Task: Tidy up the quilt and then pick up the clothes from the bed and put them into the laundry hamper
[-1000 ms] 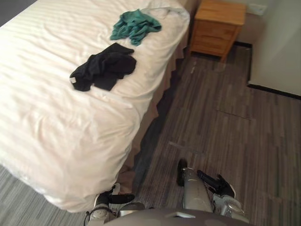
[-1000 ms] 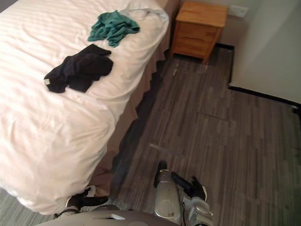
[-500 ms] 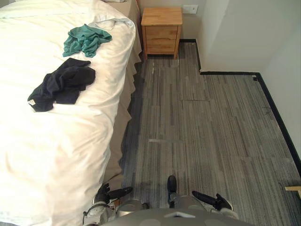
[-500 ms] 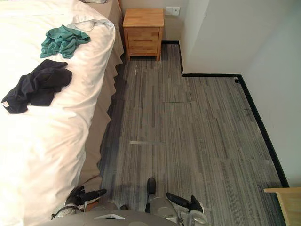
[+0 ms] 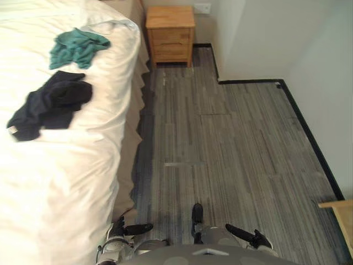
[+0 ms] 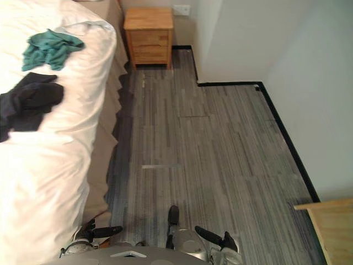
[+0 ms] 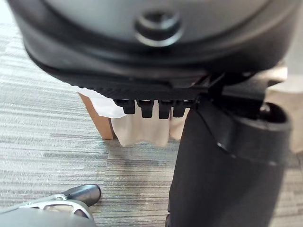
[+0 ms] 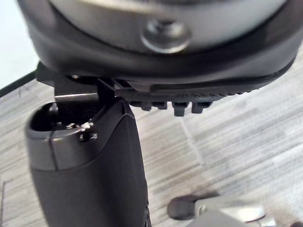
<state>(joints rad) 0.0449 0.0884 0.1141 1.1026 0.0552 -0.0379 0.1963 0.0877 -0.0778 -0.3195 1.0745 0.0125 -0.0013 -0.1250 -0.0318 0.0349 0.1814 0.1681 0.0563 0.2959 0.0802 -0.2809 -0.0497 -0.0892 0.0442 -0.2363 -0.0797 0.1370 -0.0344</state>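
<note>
Hands hung low near the bed's foot: left hand (image 5: 129, 228) and right hand (image 5: 248, 236), fingers loosely straight, grasping nothing. On the bed's white quilt (image 5: 60, 182) lay the black garment (image 5: 51, 104) and, nearer the bed's head, the green garment (image 5: 78, 46). Both looked like soft, light, limp cloth, probably best bunched at the middle. Grey plank floor (image 5: 231, 143) ran alongside the bed, and a wooden nightstand (image 5: 170, 32) stood by its head.

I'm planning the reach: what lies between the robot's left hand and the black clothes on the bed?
Only bare white quilt, from its draped edge near the left hand up to the black clothes, as the left eye view shows.
</note>
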